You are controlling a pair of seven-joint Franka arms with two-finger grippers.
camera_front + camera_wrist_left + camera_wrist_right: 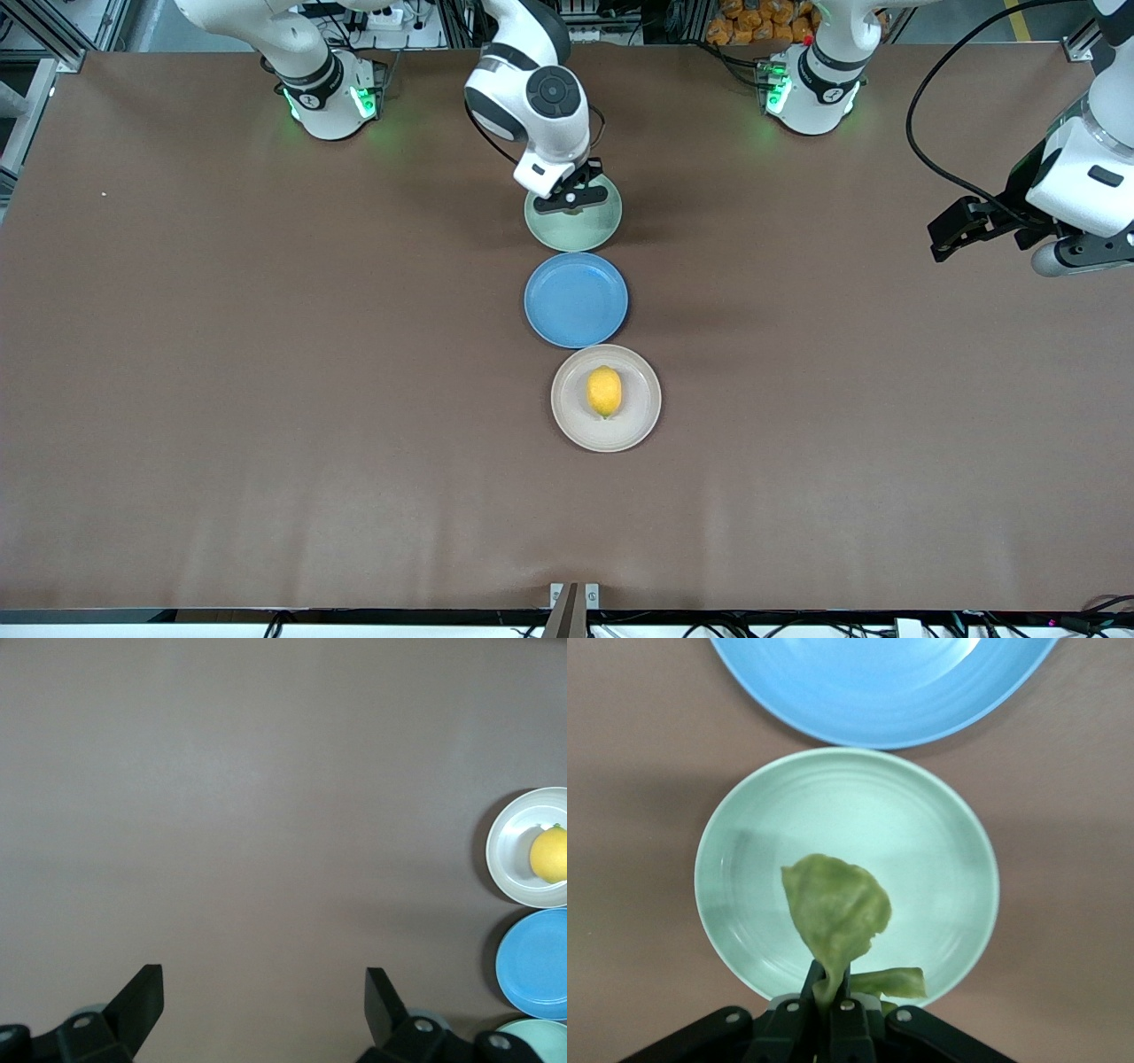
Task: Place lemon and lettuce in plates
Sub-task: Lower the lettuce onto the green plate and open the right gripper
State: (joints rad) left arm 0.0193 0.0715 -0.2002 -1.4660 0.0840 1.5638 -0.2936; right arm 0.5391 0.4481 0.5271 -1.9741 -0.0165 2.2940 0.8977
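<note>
My right gripper (567,200) hangs over the pale mint green plate (585,232), shut on the lettuce. In the right wrist view the gripper (830,979) pinches the green wrinkly lettuce (837,912), which hangs over the mint plate (921,833). The yellow lemon (604,391) lies in the beige-pink plate (640,427), the plate nearest the front camera. My left gripper (952,232) waits open and empty above bare table at the left arm's end; its view (264,992) shows the lemon (551,854) in the beige plate (509,850).
A blue plate (576,299) sits between the mint and beige plates, all three in a row at mid-table. It also shows in the right wrist view (877,682) and the left wrist view (536,961). Brown tabletop lies all around.
</note>
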